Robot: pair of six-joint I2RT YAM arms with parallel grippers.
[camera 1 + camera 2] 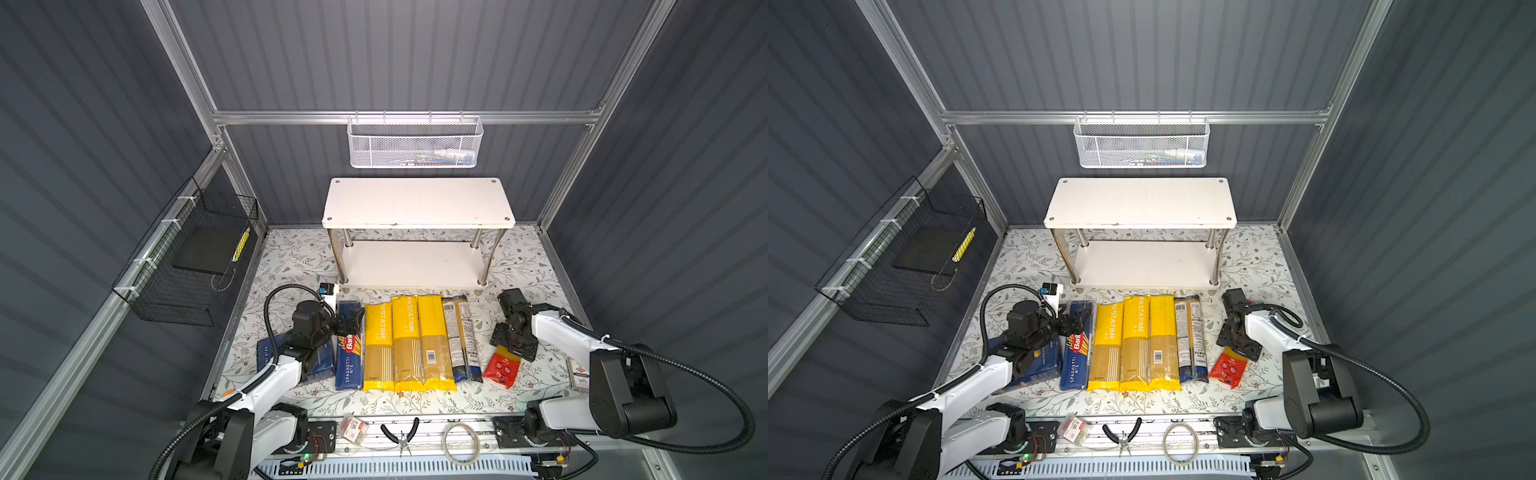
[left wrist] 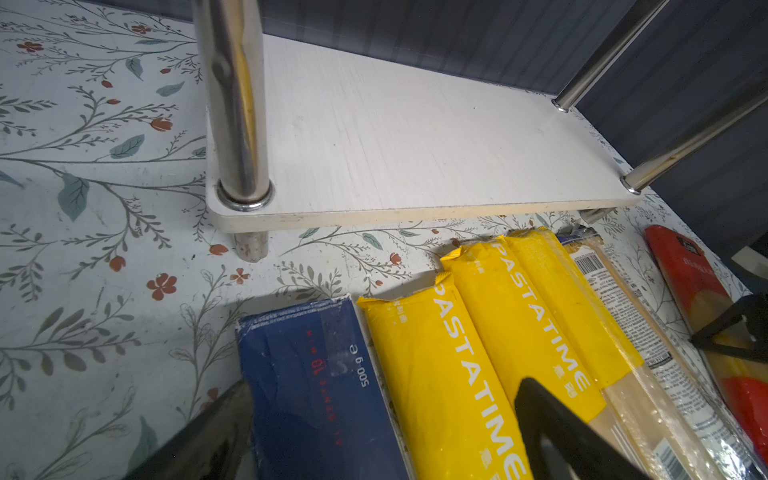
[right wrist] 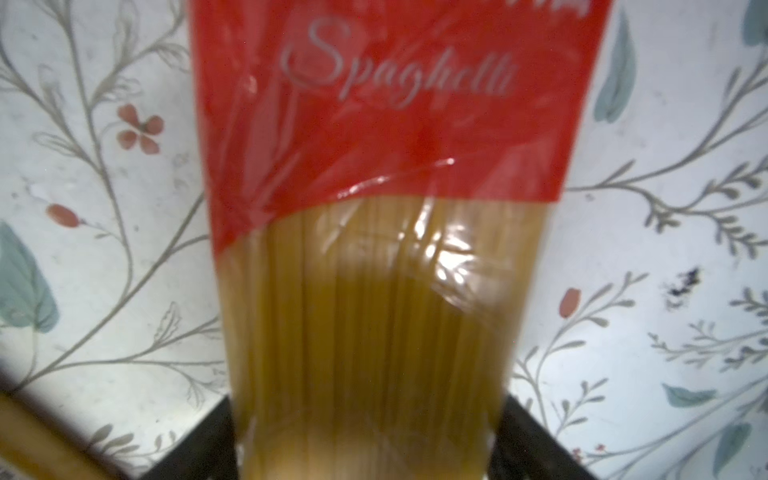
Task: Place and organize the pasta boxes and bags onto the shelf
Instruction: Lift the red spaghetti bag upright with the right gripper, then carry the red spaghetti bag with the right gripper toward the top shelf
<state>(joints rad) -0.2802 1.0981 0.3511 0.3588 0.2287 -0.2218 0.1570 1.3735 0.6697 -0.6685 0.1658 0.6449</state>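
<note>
My right pincer [image 1: 513,347] is down over the red bag [image 1: 503,368] of spaghetti. That bag lies flat on the flowery table [image 1: 291,257] at the right end of the pasta row, a bit slanted and just apart from the others. In both top views the pincer hides its far half. On the right wrist camera my two black fingers [image 3: 199,440] stand either side of the bag, right up against its edges. The shot is blurry though, so I honestly can't tell if I'm squeezing it or just framing it.

My left pincer [image 2: 384,381] is spread wide and isn't gripping anything. It hangs over the far end of the blue box [image 1: 349,357]. One finger is off the box's outer side and the other is over the yellow bags [image 1: 405,332].

All the pasta is on the table in front of the shelf [image 1: 417,201], lined up lengthwise. From the left there's the blue box, then three yellow bags touching side by side, then a clear bag [image 1: 461,336] with dark ends, then my red one. A second blue box [image 1: 1042,361] sits further left, partly under my left arm. The far ends of the row come close to the shelf's lower board [image 2: 415,137].
</note>
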